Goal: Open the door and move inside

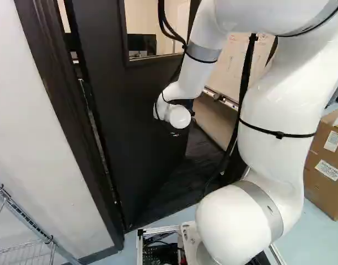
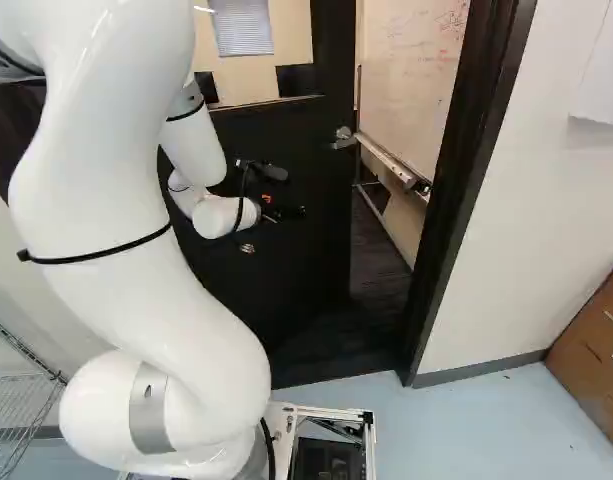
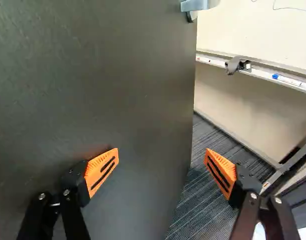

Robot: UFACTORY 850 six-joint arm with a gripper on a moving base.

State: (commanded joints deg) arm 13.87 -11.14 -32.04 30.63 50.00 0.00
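My pincer [image 3: 162,155], spread apart, faces the part-open black door [image 2: 301,270] near its free edge [image 3: 191,100], presumably to push it wider.

There's one door [image 2: 311,255], one handle [image 2: 343,139] — and two orange pads [image 3: 96,175].

Pale blue floor [image 2: 466,430]: cardboard carton [image 1: 317,190] standing on it. Farther ahead, dark striped carpet [image 3: 207,210]. Whiteboard tray [image 3: 265,75]: blue-capped marker [image 3: 290,80] lying lengthwise.

No legible print anywhere.
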